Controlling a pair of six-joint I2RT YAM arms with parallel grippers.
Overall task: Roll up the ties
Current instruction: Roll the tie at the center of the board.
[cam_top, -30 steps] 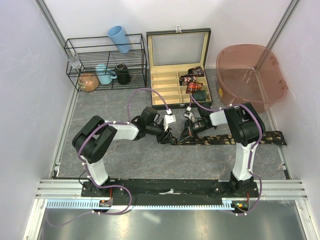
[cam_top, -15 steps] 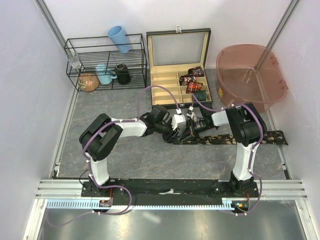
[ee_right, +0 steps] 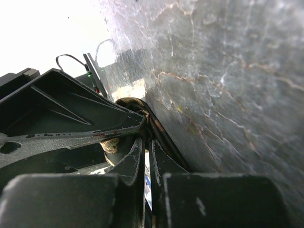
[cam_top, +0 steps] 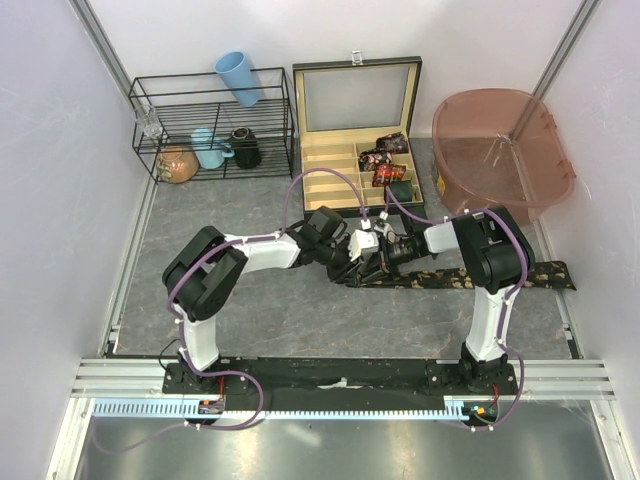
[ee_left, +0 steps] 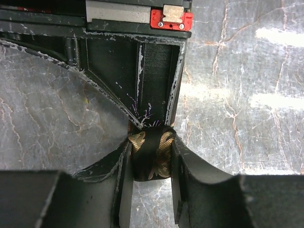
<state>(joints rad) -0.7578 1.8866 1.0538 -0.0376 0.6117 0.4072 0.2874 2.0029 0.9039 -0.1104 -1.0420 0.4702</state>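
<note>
Both arms meet over the middle of the table (cam_top: 250, 320). My left claw (ee_left: 151, 145) is clamped on the coil (ee_left: 151, 159), the rolled end of the tie (cam_top: 480, 276). The dark fabric with tan print sits squeezed between the two fingers, just above the marbled surface. The rest of the tie lies flat, running from the coil to the right edge of the table, past the base of the right arm.

My right claw (ee_right: 147, 142) comes in from the opposite side, tips right at the coil. Its fingers are pressed almost together, with only a sliver of light between them. From the wrist view I cannot tell whether any fabric is caught in that slit. The coil shows just beyond the tips.

Behind the arms stands the open box (cam_top: 320, 165), with several rolled ties (cam_top: 385, 160) in its right-hand compartments. A wire rack (cam_top: 210, 130) stands to the box's left and a pink tub (cam_top: 500, 140) to its right.
</note>
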